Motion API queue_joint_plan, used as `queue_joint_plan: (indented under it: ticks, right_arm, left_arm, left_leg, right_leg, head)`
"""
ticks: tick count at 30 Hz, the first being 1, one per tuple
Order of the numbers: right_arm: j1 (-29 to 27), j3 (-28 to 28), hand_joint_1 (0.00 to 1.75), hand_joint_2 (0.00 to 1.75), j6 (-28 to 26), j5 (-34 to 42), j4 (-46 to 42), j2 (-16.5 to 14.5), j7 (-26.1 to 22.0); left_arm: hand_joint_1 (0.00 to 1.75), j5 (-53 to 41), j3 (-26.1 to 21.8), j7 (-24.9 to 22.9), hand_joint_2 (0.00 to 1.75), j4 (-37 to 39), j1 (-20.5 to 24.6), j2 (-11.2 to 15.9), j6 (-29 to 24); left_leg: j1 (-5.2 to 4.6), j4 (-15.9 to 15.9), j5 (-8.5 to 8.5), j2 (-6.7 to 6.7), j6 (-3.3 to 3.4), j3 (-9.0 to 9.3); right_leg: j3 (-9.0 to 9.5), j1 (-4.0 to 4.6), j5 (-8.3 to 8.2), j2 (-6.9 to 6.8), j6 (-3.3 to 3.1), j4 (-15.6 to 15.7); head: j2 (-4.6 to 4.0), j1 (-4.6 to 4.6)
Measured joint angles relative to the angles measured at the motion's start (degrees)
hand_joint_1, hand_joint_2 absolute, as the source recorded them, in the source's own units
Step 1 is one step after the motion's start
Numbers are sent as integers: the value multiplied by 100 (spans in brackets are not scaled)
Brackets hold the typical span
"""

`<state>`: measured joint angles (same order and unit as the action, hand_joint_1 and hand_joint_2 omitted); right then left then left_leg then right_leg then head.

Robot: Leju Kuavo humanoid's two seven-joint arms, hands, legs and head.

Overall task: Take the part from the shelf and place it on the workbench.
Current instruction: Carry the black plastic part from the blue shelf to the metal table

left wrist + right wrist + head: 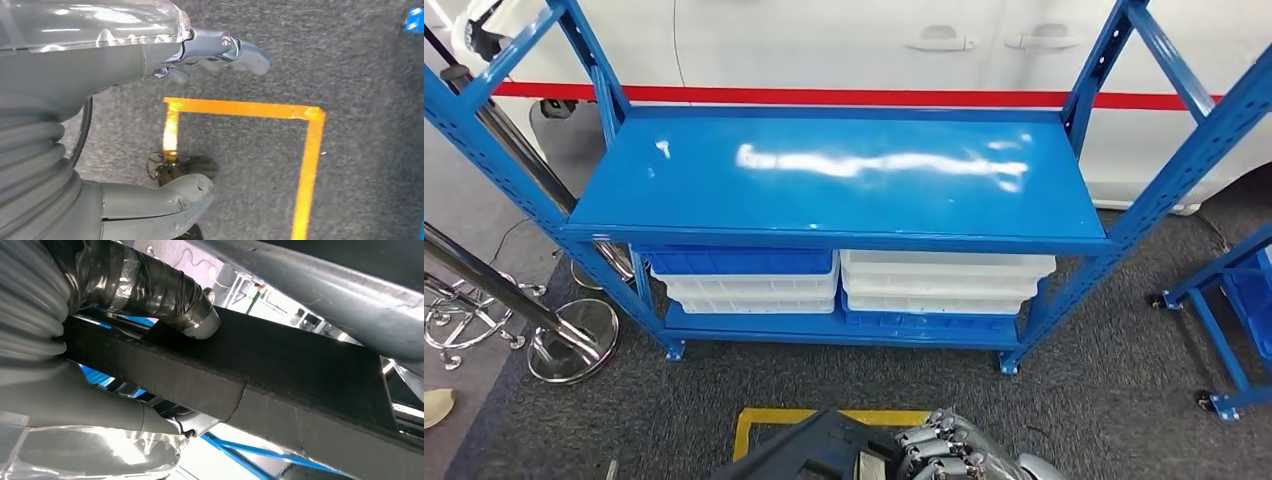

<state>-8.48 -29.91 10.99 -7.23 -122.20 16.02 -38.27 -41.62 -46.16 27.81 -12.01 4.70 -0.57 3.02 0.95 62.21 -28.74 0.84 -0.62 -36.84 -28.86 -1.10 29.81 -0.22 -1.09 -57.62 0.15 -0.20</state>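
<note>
A dark, flat-sided part [809,450] sits at the bottom edge of the head view, gripped by my right hand [944,445]. The right wrist view shows the same black part [280,385] close up, with my thumb [165,295] pressed on its upper face and my fingers [90,405] under it. My left hand [150,125] hangs over grey carpet with its fingers apart and nothing in it. Straight ahead stands the blue shelf [839,180], its top board bare and glossy.
White and blue bins [844,285] fill the shelf's lower level. A yellow taped square [754,420] marks the carpet in front of me. Chrome stanchion bases [574,340] stand at the left, another blue rack [1234,300] at the right, a white car [874,50] behind.
</note>
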Motion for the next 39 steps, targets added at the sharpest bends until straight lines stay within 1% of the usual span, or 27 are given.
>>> queue_joint_plan:
  ticks: [2,3,4,5,7,9,10,11,13,14,15,17,18,19,20,21,23,25,26,28,29,31,33,34,36,37,39]
  right_arm:
    - [3,-17,175,175,-27,2,-5,3,0]
    - [7,-32,175,175,-30,15,-7,7,0]
    - [13,-50,175,175,-32,33,-8,11,0]
    - [22,-70,175,175,-38,49,-9,16,0]
    - [41,-113,175,175,-73,64,-16,22,0]
    - [54,-144,175,175,-135,46,-32,30,0]
    - [59,-156,175,175,-165,30,-39,36,0]
    - [65,-167,175,175,-193,13,-43,44,0]
    - [69,-183,175,175,-233,-13,-44,73,0]
    - [67,-188,175,175,-250,-22,-44,91,0]
    - [67,-191,175,175,-262,-29,-44,111,0]
    - [70,-195,175,175,-272,-37,-44,136,0]
    - [71,-197,175,175,-271,-38,-44,143,0]
    - [71,-199,175,175,-271,-38,-44,148,0]
    - [71,-200,175,175,-271,-38,-44,154,0]
    - [72,-201,175,175,-270,-39,-44,159,0]
    - [79,-202,175,175,-278,-40,-48,168,0]
    - [92,-205,175,175,-306,-42,-58,177,0]
    - [96,-210,175,175,-324,-46,-64,181,0]
    - [102,-229,175,175,-351,-55,-72,191,0]
    - [106,-242,175,175,-357,-58,-74,195,0]
    - [115,-262,175,175,-362,-61,-75,199,0]
    - [115,-275,175,175,-365,-65,-75,199,0]
    - [115,-281,175,175,-367,-69,-75,199,0]
    - [114,-290,175,175,-373,-85,-75,199,0]
    - [115,-292,175,175,-380,-93,-75,199,0]
    - [116,-292,175,175,-415,-110,-88,204,0]
  left_arm:
    - [0,-21,-1,-2,175,-1,0,0,0]
    - [0,-33,0,-3,175,-1,5,0,0]
    - [0,-44,0,-5,175,-1,12,-1,0]
    - [0,-56,0,-7,175,-1,17,-1,0]
    - [0,-82,-1,-12,175,-1,28,0,0]
    - [0,-104,-1,-15,175,-1,62,4,0]
    - [0,-109,-1,-15,175,-1,82,5,0]
    - [0,-115,-1,-16,175,-1,98,6,0]
    - [0,-131,-1,-17,175,-1,103,4,0]
    - [0,-139,-1,-20,175,-1,101,3,0]
    - [0,-147,-1,-22,175,-1,98,1,0]
    - [0,-152,-1,-26,175,-1,95,0,0]
    - [0,-152,-1,-27,175,-1,92,0,0]
    - [0,-153,-1,-27,175,-1,90,0,0]
    - [0,-153,-1,-27,175,-1,89,0,0]
    - [0,-153,-1,-28,175,-1,89,0,0]
    - [0,-155,-1,-31,175,-1,89,-1,1]
    - [0,-158,-1,-32,175,-1,92,-4,2]
    - [0,-162,-1,-32,175,-1,94,-4,2]
    - [0,-171,-1,-34,175,-1,93,-5,3]
    - [0,-178,-2,-36,175,-1,90,-6,4]
    - [0,-191,-3,-41,175,-1,88,-9,6]
    - [0,-204,-3,-45,175,-1,90,-14,7]
    - [0,-210,-3,-46,175,-1,92,-17,8]
    - [0,-220,-3,-49,175,-1,94,-25,10]
    - [0,-225,-3,-52,175,-1,98,-27,10]
    - [0,-232,-3,-75,175,-1,118,-28,9]
  left_leg:
    - [5,608,-567,-25,-13,-132]
    - [6,918,-711,-28,-15,-162]
    - [6,1129,-702,-31,-12,-141]
    - [6,1189,-564,-34,-1,-53]
    - [2,770,-223,-62,45,373]
    - [-23,-50,-245,-108,97,936]
    - [-41,-344,-323,-125,117,1102]
    - [-60,-517,-373,-131,136,1176]
    - [-55,-584,-277,-109,193,1111]
    - [-44,-603,-205,-88,237,1056]
    - [-31,-620,-127,-62,276,985]
    - [-32,-603,5,-24,325,817]
    - [-36,-583,67,-8,327,725]
    - [-38,-555,125,6,323,628]
    - [-38,-520,177,21,314,526]
    - [-37,-479,222,31,301,426]
    - [-45,-385,289,40,264,265]
    - [-56,-323,358,40,207,180]
    - [-58,-316,403,40,176,156]
    - [-53,-321,460,30,107,114]
    - [-50,-276,380,15,76,70]
    - [-34,112,-86,-19,28,-74]
    - [-24,813,-582,-31,-8,-223]
    - [-23,1104,-655,-31,-22,-247]
    - [-22,1189,-416,-32,-29,-74]
    - [-20,953,-236,-33,-21,141]
    - [-28,122,-173,-50,12,726]
  right_leg:
    - [-172,28,-129,15,-48,-14]
    - [-264,43,-192,32,-54,-30]
    - [-363,57,-252,53,-52,-54]
    - [-468,67,-308,73,-51,-88]
    - [-662,79,-407,118,-40,-168]
    - [-784,96,-494,150,1,-232]
    - [-812,96,-545,157,32,-239]
    - [-828,94,-603,162,70,-226]
    - [-860,85,-661,167,145,-199]
    - [-900,81,-541,154,171,-265]
    - [-962,76,-306,135,194,-434]
    - [-1109,49,309,85,229,-1061]
    - [-1160,39,481,74,249,-1416]
    - [-1164,34,497,68,266,-1677]
    - [-1096,30,380,62,276,-1783]
    - [-936,27,193,56,279,-1696]
    - [-365,32,-8,46,254,-1000]
    - [132,60,125,44,197,-255]
    - [227,79,198,46,164,-67]
    - [179,75,142,34,89,1]
    - [120,62,78,28,41,11]
    - [-34,38,-66,9,-45,23]
    - [-216,51,-186,7,-78,-11]
    - [-314,56,-242,6,-78,-38]
    - [-514,60,-340,7,-65,-106]
    - [-605,59,-378,11,-53,-141]
    - [-738,69,-442,18,-5,-205]
  head:
    - [-1,0]
    - [-1,0]
    - [-1,1]
    - [0,1]
    - [0,1]
    - [0,1]
    - [0,1]
    - [0,1]
    - [0,2]
    - [0,2]
    - [0,3]
    - [0,3]
    - [0,3]
    - [0,3]
    - [0,3]
    - [0,3]
    - [0,3]
    - [0,2]
    - [0,2]
    - [0,2]
    - [0,1]
    - [0,1]
    - [0,0]
    - [0,1]
    - [0,0]
    - [0,-1]
    - [0,0]
